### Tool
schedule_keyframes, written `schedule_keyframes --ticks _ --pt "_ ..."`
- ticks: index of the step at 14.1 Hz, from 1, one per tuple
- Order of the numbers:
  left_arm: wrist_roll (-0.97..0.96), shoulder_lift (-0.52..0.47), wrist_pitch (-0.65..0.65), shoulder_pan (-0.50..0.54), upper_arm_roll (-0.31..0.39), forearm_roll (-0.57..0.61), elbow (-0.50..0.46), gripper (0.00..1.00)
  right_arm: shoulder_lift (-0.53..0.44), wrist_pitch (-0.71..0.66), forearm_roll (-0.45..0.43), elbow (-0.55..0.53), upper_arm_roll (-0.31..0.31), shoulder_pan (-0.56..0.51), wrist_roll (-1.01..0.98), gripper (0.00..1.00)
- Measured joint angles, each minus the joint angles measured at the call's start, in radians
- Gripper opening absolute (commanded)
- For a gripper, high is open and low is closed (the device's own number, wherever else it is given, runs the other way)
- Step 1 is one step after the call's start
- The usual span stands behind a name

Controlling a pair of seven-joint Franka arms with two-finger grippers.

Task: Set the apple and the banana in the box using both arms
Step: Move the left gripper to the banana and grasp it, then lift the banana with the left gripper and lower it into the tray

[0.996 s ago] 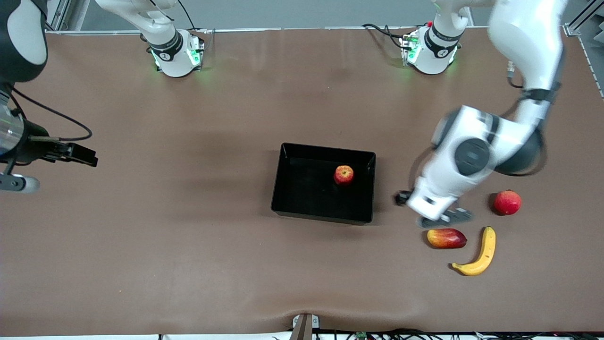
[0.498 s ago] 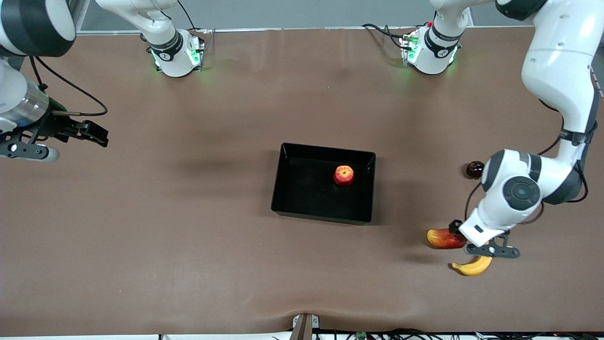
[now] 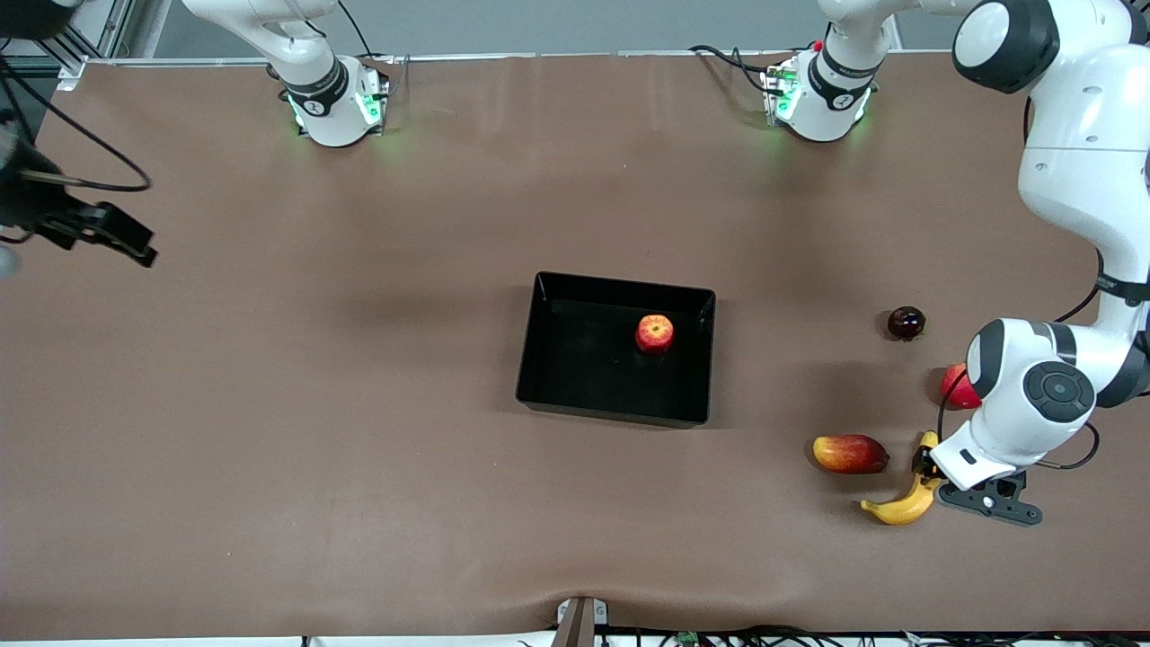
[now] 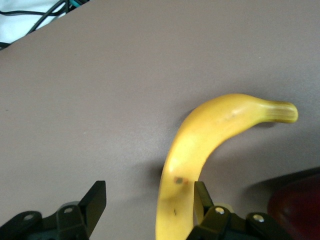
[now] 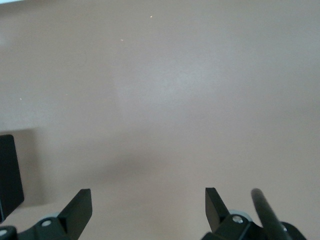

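Since a second ago, my left gripper has swung from beside the shallow black plastic box down to the curved yellow banana, fingers apart, neither touching it yet. My right gripper waits wide open. Inside the box sits the small red apple.

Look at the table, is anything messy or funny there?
Nothing looks spilled or broken. The apple sits neatly in the box. One small thing: the left hand is off-centre at the banana, one finger above its edge, the other out over bare table.
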Motion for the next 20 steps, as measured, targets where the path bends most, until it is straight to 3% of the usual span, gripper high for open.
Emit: schedule_keyframes --ticks 3,4,5,7,15,20 --pt "-0.001 0.032 0.021 0.008 0.0 -0.033 0.001 0.78 0.002 -0.023 0.003 -0.001 -0.004 -0.021 -0.093 1.0" --pt "0.0 0.035 0.022 0.012 0.0 -0.061 0.002 0.74 0.002 -0.025 0.003 -0.001 -0.006 -0.025 -0.133 1.0" --pt "0.001 0.035 0.022 0.017 0.0 -0.081 0.002 0.59 0.003 -0.025 0.003 -0.001 -0.007 -0.031 -0.164 1.0" --pt "0.001 0.036 0.022 0.025 0.0 -0.091 0.002 0.0 0.003 -0.024 0.003 -0.001 -0.009 -0.047 -0.213 1.0" --pt "0.001 0.008 -0.043 0.03 -0.013 -0.094 0.032 0.0 0.003 -0.019 0.08 -0.001 -0.01 -0.077 -0.253 1.0" --pt "-0.004 -0.173 -0.302 0.035 -0.122 -0.148 0.058 0.0 0.003 -0.018 0.085 -0.002 -0.009 -0.079 -0.254 1.0"
